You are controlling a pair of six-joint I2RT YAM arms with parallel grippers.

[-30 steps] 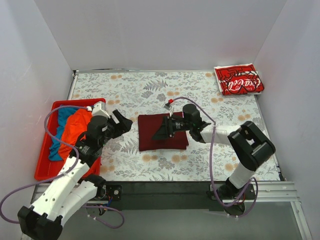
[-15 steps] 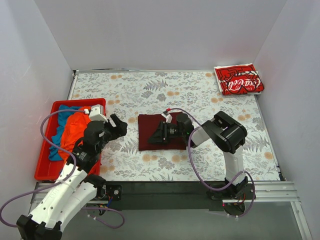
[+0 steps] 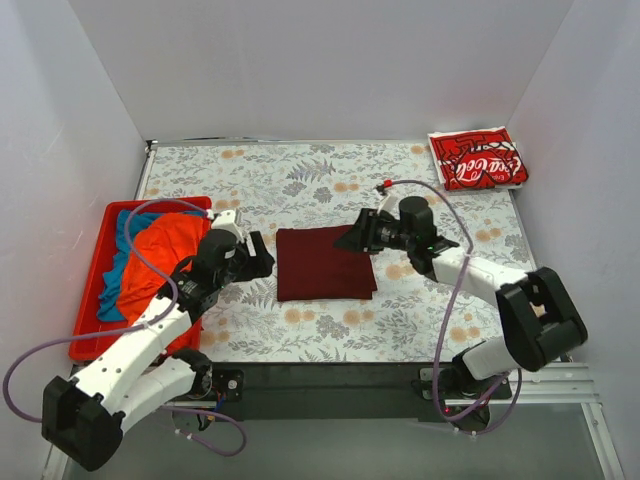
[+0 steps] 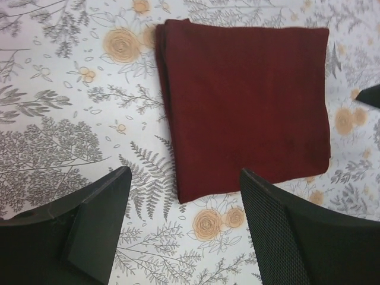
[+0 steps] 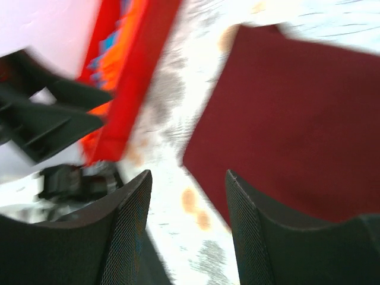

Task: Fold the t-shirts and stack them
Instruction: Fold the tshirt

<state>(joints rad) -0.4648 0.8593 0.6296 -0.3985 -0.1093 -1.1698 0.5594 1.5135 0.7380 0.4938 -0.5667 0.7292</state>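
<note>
Left claw [image 4: 184, 178] apart, right claw [image 5: 188, 177] apart; maroon t-shirt [image 3: 325, 263] folded; right wrist view blurred

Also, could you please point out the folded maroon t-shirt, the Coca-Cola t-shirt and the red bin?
maroon t-shirt [image 3: 325, 263]: top external view, centre of the folded cloth.
Coca-Cola t-shirt [image 3: 478, 160]: top external view, on its white print.
red bin [image 3: 88, 338]: top external view, bare floor near its front-left corner.
</note>
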